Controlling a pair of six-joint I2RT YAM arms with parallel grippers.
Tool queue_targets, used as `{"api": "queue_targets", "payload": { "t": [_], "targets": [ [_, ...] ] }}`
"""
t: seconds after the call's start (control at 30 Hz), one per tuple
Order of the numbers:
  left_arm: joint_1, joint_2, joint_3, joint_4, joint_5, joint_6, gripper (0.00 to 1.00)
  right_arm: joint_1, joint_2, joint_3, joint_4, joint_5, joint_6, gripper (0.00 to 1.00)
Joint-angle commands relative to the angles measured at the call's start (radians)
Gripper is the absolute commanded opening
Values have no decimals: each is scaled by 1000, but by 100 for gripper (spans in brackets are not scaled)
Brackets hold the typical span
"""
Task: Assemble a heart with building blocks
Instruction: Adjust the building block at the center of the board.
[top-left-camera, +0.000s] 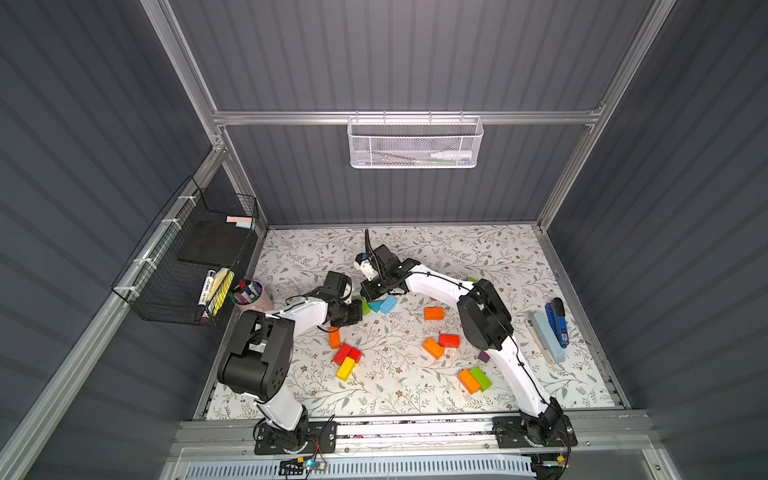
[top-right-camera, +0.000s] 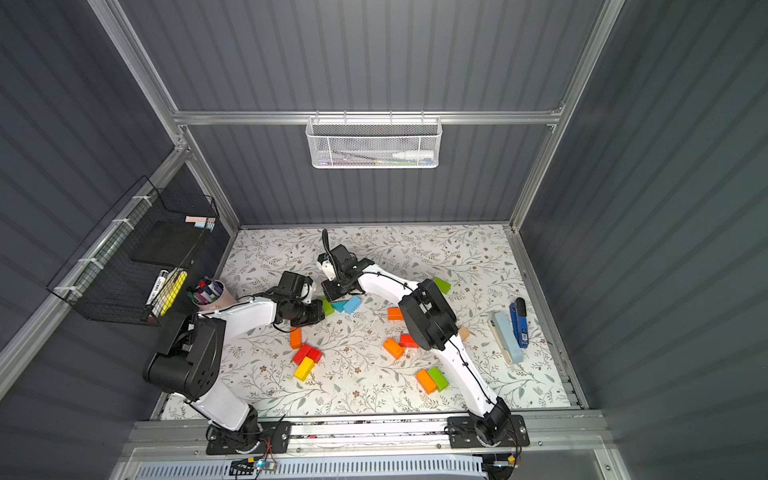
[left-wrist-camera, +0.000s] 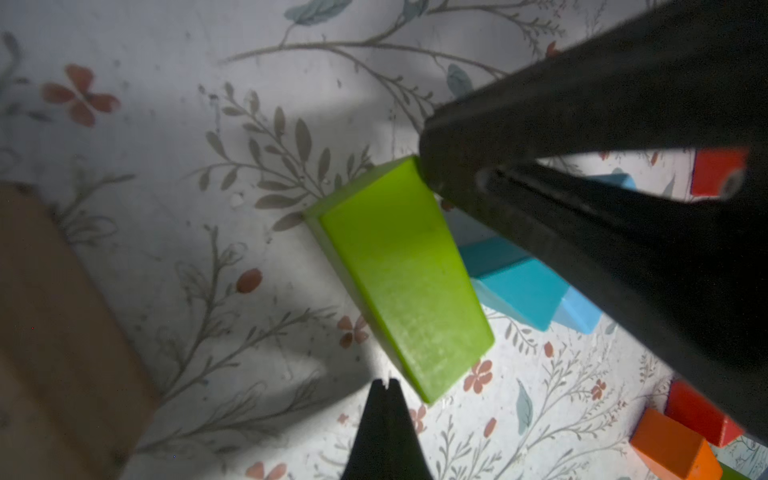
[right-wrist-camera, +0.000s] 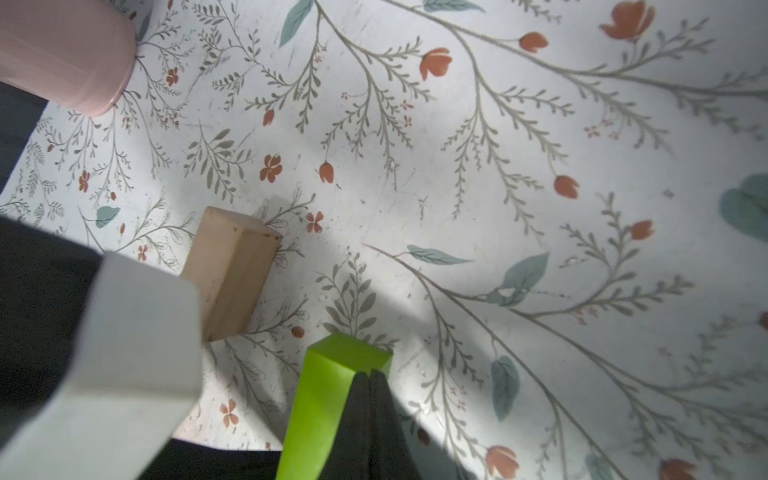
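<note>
Building blocks lie scattered on the surface, no heart outline yet and nearly all placing left, with left gripper and right gripper both pressed together, empty, at a green block.

Building blocks lie scattered on the floral mat — a lime green brick flat, just beside a teal block; 4 orange bricks sit apart; a yellow brick touches 2 red blocks
</note>
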Motion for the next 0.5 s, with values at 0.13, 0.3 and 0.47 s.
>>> {"api": "queue_targets", "payload": {
  "t": [0.13, 0.3, 0.47],
  "targets": [
    [-8, 10, -3, 0, 15, -15, 1, 5, 28, 31, -15, 0, 12, 0],
    [-12, 12, -2, 5, 19, -18, 0, 5, 28, 32, -14, 0, 10, 0],
    [-13, 14, -2, 9, 22, -20, 1, 6, 29, 36, -14, 0, 9, 0]
  ]
}}
